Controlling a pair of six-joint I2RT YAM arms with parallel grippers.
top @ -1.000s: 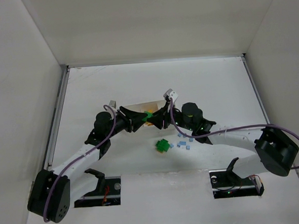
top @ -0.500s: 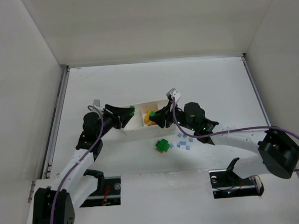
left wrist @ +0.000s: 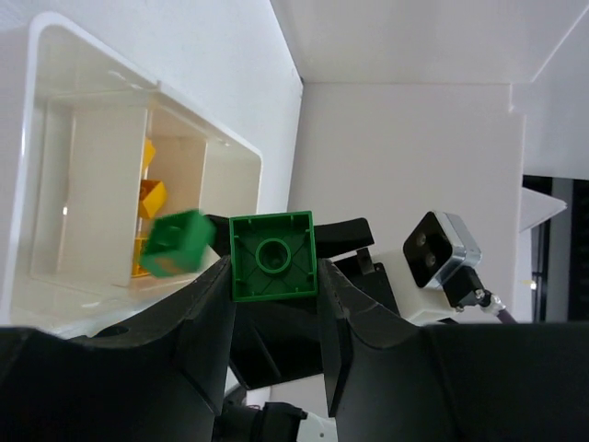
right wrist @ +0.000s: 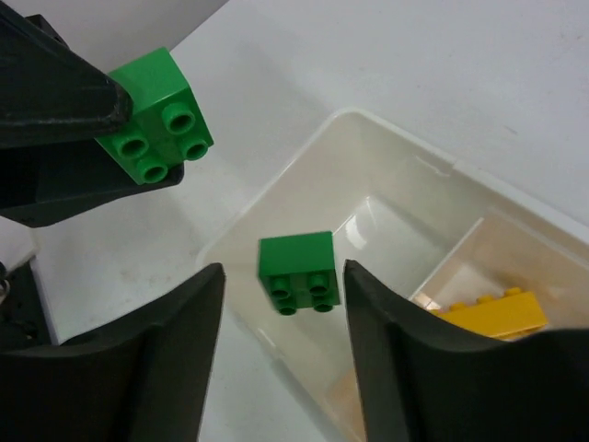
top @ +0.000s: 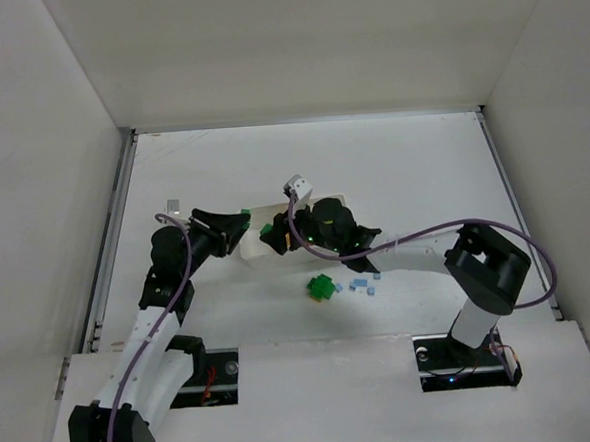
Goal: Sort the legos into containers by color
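Observation:
My left gripper [left wrist: 273, 267] is shut on a green lego [left wrist: 272, 256], underside showing; the same lego [right wrist: 156, 118] appears at the upper left of the right wrist view, beside the tray's end. My right gripper [right wrist: 282, 271] is open. A second green lego [right wrist: 297, 273] hangs free between its fingers, touching neither, over the end compartment of the white tray [right wrist: 276, 193]. The left wrist view shows it as a green blur [left wrist: 177, 243]. Yellow legos [right wrist: 492, 311] lie in the neighbouring compartment. From above, both grippers [top: 243, 222] [top: 272, 238] meet at the tray's left end [top: 326, 201].
A small heap of green legos [top: 322, 288] lies on the table in front of the tray, with several tiny light-blue ones [top: 362, 284] just to its right. The right arm's forearm stretches across the table behind them. White walls enclose the table.
My right gripper has swung left along the tray to its end compartment and opened, letting go of its green lego. My left arm has drawn back leftward, still gripping its green lego.

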